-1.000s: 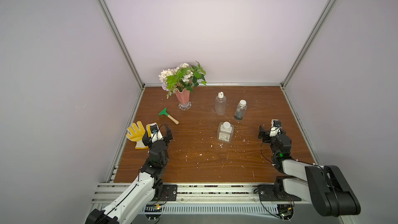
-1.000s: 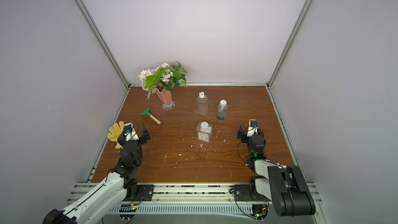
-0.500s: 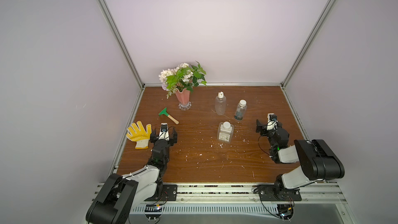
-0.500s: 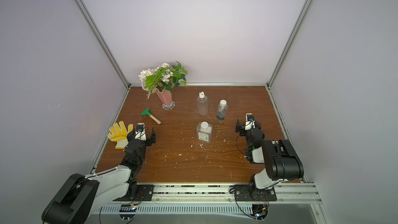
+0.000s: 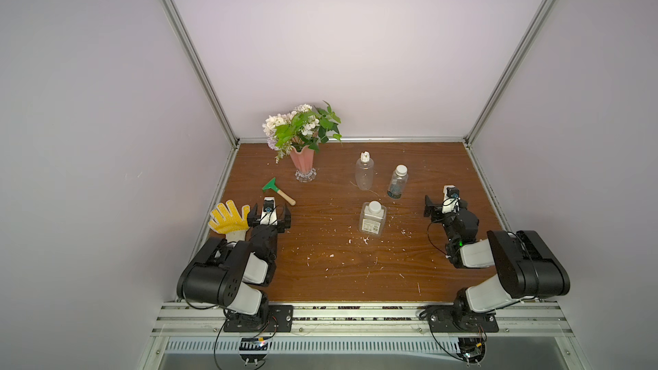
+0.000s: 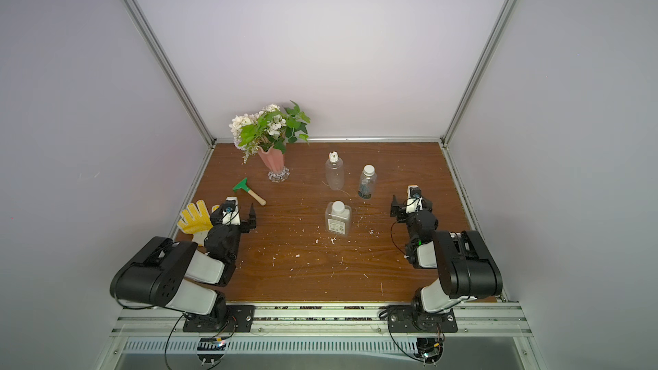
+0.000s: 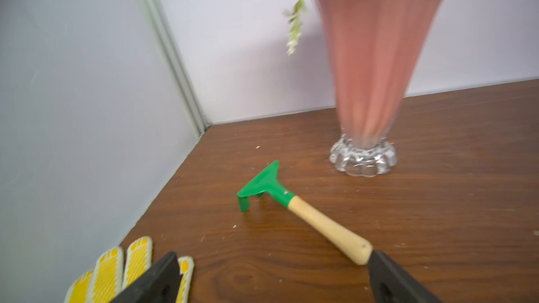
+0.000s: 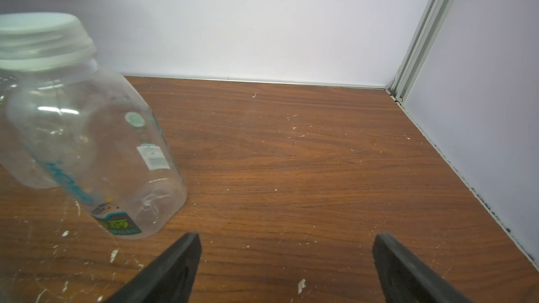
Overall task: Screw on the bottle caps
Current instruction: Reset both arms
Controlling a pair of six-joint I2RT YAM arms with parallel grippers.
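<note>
Arms pulled back low, left hand (image 5: 270, 210) spread, right hand (image 5: 445, 204) spread, bottles (image 5: 372, 222) capped

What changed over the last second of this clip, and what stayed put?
Both arms folded back toward their bases, elbows swinging into view; the left gripper and right gripper shifted only slightly, low over the table, jaws open and empty throughout. Nothing was grasped or released. The square bottle, rounded bottle and slim bottle stand capped where they were; vase, rake and glove unmoved.
</note>
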